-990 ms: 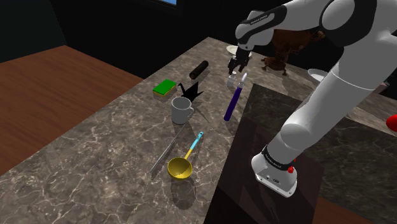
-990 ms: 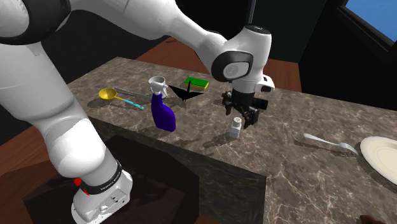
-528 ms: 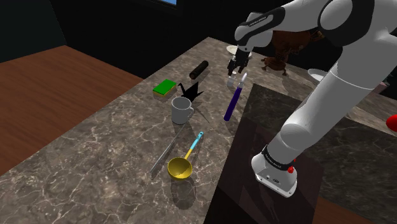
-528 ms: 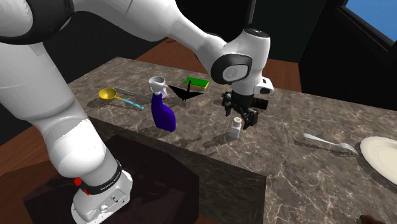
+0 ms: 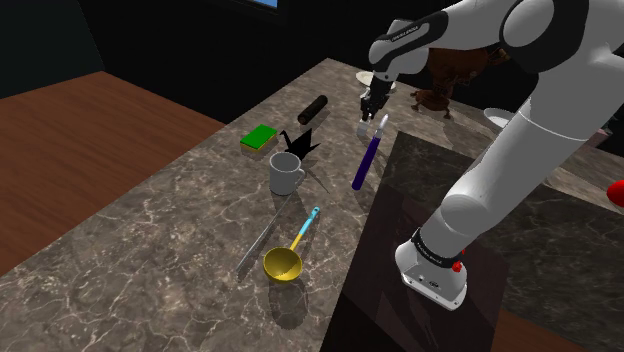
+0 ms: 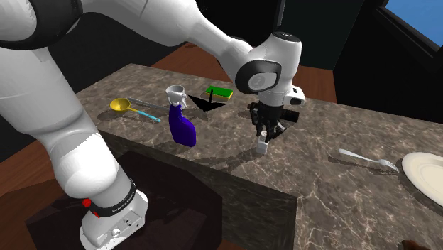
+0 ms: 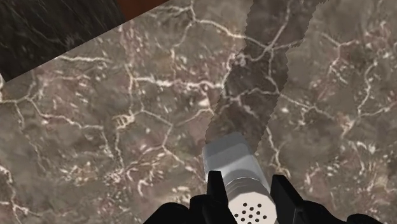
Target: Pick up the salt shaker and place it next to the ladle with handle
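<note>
A small white salt shaker [image 7: 234,167] with a holed cap stands upright on the dark marble counter [image 5: 180,220], and my black gripper [image 7: 251,191] is shut on it, one finger [image 7: 216,188] pressed to each side of its top. In the shoulder view the gripper [image 5: 371,108] points straight down at the counter's far end, with the shaker [image 5: 365,131] under it. The second exterior view has the shaker [image 6: 263,147] still resting on the counter beneath the gripper [image 6: 265,133]. The ladle [image 5: 283,263], with its yellow bowl and light blue handle, lies far off near the counter's front; in the second exterior view the ladle [image 6: 122,106] is at the far left.
A purple spray bottle [image 5: 364,160] lies close beside the shaker. A grey mug [image 5: 286,173], a black folded shape [image 5: 301,143], a green sponge [image 5: 259,138] and a black cylinder [image 5: 313,108] sit between shaker and ladle. A thin metal rod [image 5: 258,240] lies by the ladle. A fork [image 6: 365,160] and a plate [image 6: 426,174] lie beyond.
The fingers, open around the shaker a moment ago, have come together onto its top. The arm and the shaker have stayed in place.
</note>
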